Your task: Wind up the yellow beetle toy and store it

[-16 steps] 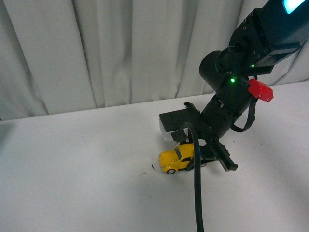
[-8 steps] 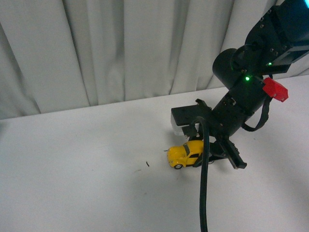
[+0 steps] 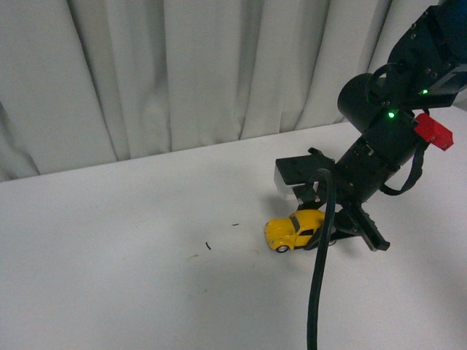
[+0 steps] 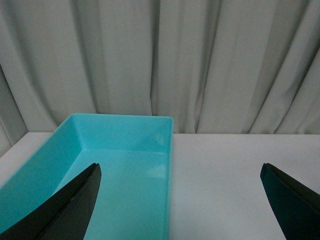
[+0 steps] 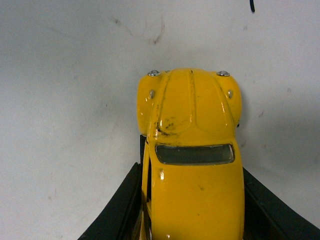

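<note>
the right claw is closed to the width of the yellow beetle toy, its black fingers pressing the car's rear flanks. the toy's wheels rest on the white surface, at about 4 o'clock in the front view, nose toward 9 o'clock, with a dark speck further out at 9 o'clock. the left claw is spread wide and holds nothing, hanging partly over a teal tray.
</note>
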